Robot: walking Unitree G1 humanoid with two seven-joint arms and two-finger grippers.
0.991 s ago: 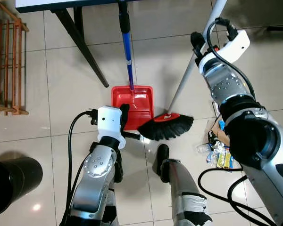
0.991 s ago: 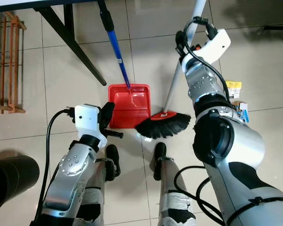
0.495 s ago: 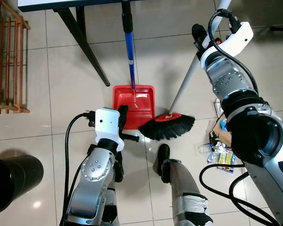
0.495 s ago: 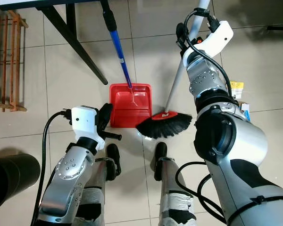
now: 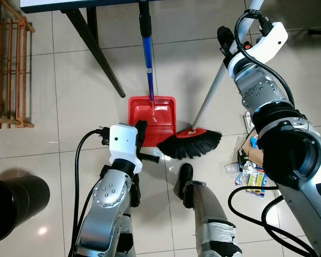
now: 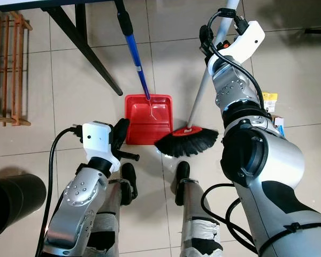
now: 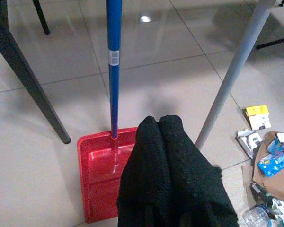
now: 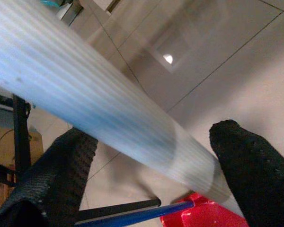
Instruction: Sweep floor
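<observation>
Fingers: the two black fingers [image 8: 61, 175] of the right gripper [image 8: 146, 161] straddle the pale broom handle [image 5: 214, 88], one on each side, closed against it; the two fingers [image 7: 177, 156] of the left gripper [image 5: 140, 134] are pressed together with nothing between them.

Counts, largest first: one dark table [image 5: 69, 6] at the upper edge, standing on slanted black legs; one wooden rack [image 5: 8, 69] at the left edge; one black cylindrical bin [image 5: 13, 201] at the lower left; one broom, its black bristle head [image 5: 190, 143] resting on the tiled floor [image 5: 53, 107] just beside the dustpan's right front corner; one red dustpan [image 5: 151, 115] lying flat on the floor, its blue handle [image 5: 147, 59] rising toward the table; one heap of small packets and wrappers [image 5: 249, 168] on the floor beside the right arm.

Arm pose: the right arm reaches up and forward, its gripper high on the tilted broom handle. The left arm is bent low, its gripper pointing forward at the dustpan's near left edge, well above the floor.
</observation>
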